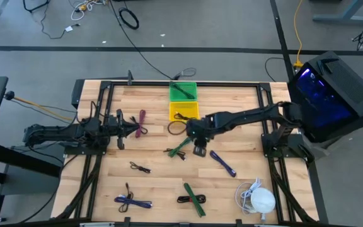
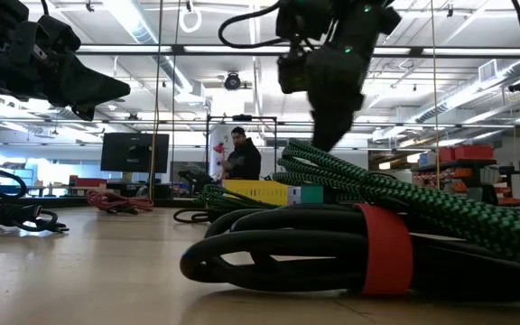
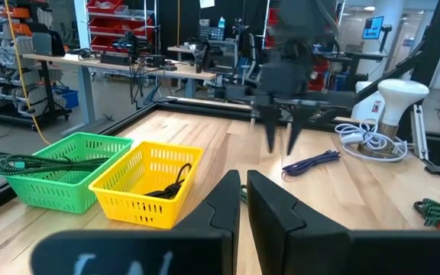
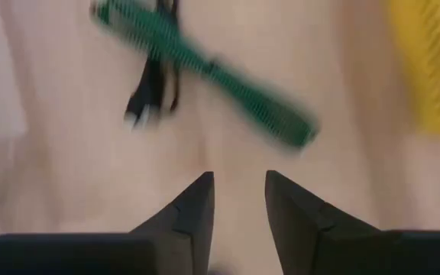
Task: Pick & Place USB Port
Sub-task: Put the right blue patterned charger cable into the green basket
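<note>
Cable in question: you had the green braided cable (image 1: pixel 181 147) lying on the table (image 1: pixel 156 183) just below the yellow basket (image 1: pixel 184 110), long axis diagonal, one end toward that basket. Your right gripper (image 1: pixel 198 149) hung just beside it, fingers apart, holding nothing. Yellow basket held a black cable (image 3: pixel 166 186); green basket (image 1: pixel 183 91) held a green one. Left gripper (image 1: pixel 137 129) waited with fingers together.
</note>
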